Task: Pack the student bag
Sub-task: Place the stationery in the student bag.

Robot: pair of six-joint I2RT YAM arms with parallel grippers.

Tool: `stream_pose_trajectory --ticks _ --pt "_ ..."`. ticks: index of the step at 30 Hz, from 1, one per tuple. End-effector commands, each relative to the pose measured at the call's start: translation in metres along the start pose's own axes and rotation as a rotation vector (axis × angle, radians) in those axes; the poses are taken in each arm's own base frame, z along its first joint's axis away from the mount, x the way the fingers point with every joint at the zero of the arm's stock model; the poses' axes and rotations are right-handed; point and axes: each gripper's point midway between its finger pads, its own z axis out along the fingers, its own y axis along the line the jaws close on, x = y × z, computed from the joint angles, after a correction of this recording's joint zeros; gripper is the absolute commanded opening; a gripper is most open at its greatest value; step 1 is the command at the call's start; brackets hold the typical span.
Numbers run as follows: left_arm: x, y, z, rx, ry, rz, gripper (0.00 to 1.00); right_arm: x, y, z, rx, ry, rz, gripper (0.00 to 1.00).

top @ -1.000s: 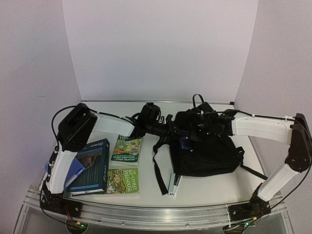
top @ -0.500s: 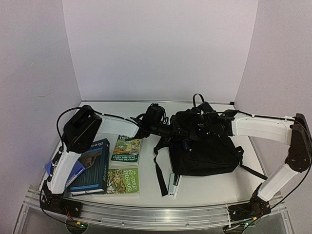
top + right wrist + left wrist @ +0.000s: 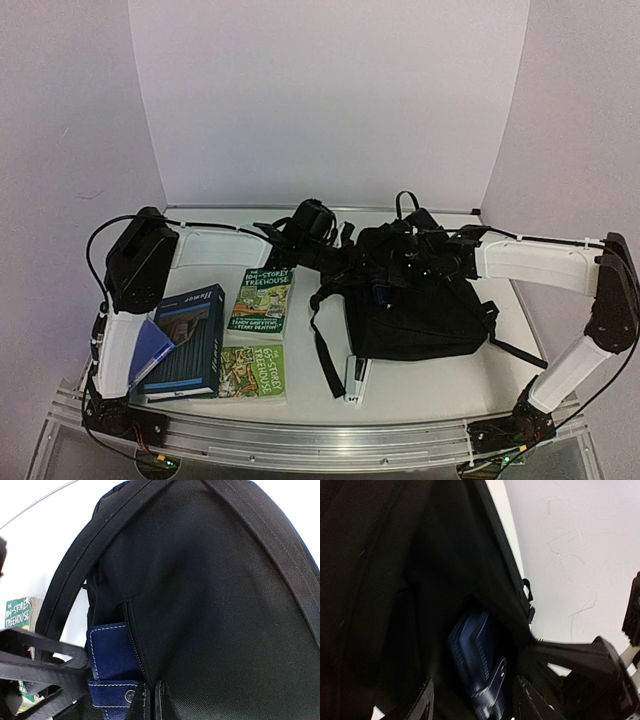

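The student bag point(image 3: 415, 315), a large black backpack, lies right of centre with its top raised. My right gripper point(image 3: 400, 272) is shut on the fabric at the edge of its zip pocket point(image 3: 152, 702). A dark-blue wallet point(image 3: 112, 655) sticks halfway out of that pocket point(image 3: 381, 296). My left gripper point(image 3: 358, 268) is at the pocket mouth. Its fingers point(image 3: 422, 700) stand apart on either side of the wallet point(image 3: 480, 665) with a gap on each side, so it is open point(image 3: 474, 702).
Two green paperbacks point(image 3: 262, 303) point(image 3: 252, 372) and a dark-blue book point(image 3: 190, 340) lie left of the bag. A blue notebook point(image 3: 150, 350) sits beside the left arm. A white-edged book point(image 3: 355, 378) pokes out beneath the bag. Loose straps point(image 3: 322, 350) trail on the table.
My left gripper has opened and let go of the wallet, which stays lodged in the pocket. The left arm's elbow has swung back to the left. The right gripper has held still.
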Motion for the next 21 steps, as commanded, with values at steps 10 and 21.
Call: stream_pose_trajectory --ticks 10,21 --pt "0.012 -0.018 -0.003 0.046 0.024 0.017 0.31 -0.024 0.019 -0.012 -0.073 -0.083 0.039 0.0" --pt "0.011 -0.026 0.013 0.073 0.034 0.025 0.25 -0.02 0.016 -0.009 -0.069 -0.076 0.037 0.0"
